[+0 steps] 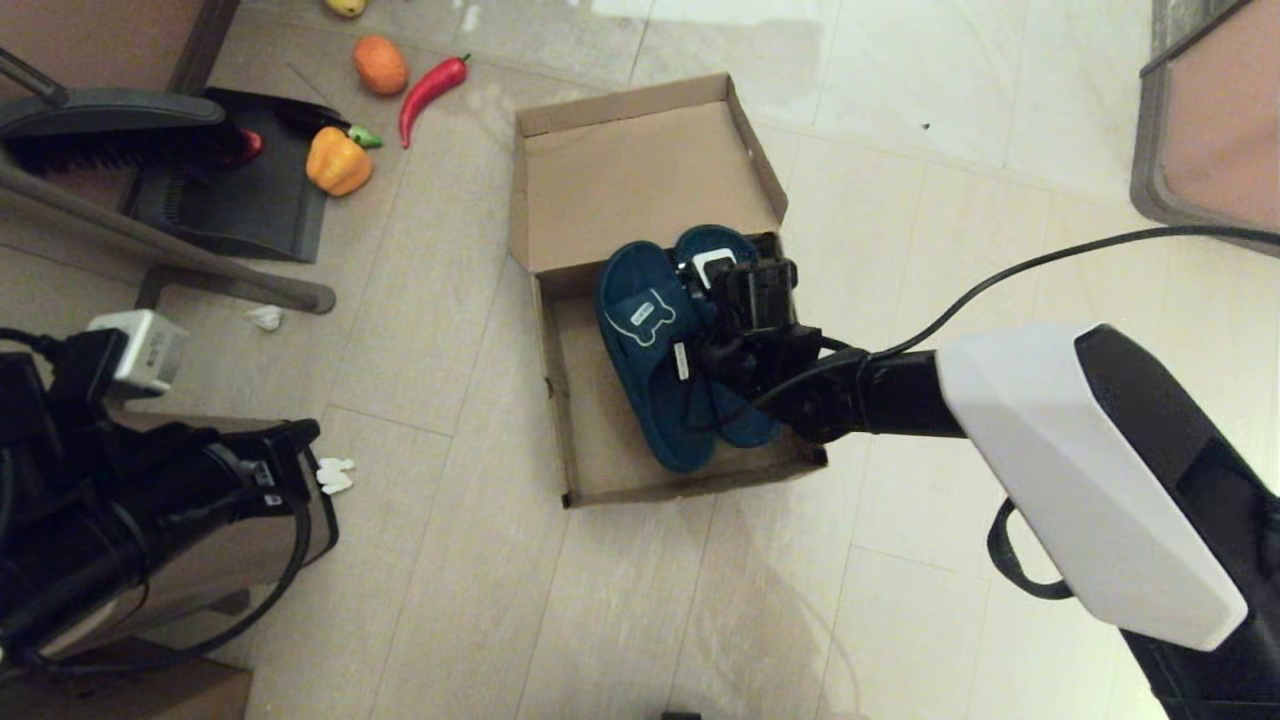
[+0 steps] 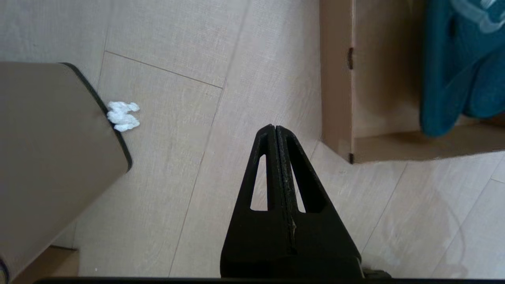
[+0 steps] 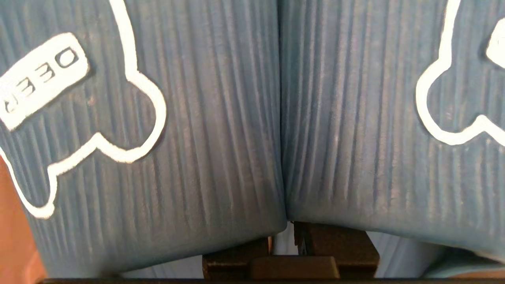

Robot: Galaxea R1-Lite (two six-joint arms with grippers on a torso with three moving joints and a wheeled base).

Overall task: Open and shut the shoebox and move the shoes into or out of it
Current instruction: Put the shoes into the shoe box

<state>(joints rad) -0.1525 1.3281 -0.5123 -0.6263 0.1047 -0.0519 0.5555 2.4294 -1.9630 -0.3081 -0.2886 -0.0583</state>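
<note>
Right gripper (image 1: 722,285) pinches the shoes (image 1: 655,345) by their straps, jaws nearly closed, above the open shoebox (image 1: 560,400); left gripper (image 2: 275,136) idles, jaws together.

1. The shallow brown cardboard shoebox (image 1: 600,420) lies on the pale tiled floor with its flap lid open toward the far side.
2. The pair of dark teal rubber slide shoes (image 1: 655,350) hangs above it, side by side.
3. The right gripper (image 1: 735,285) is above the shoes' straps; its fingers are hidden.
4. The left gripper (image 1: 140,350) is at the near left, well apart from the box.
</note>
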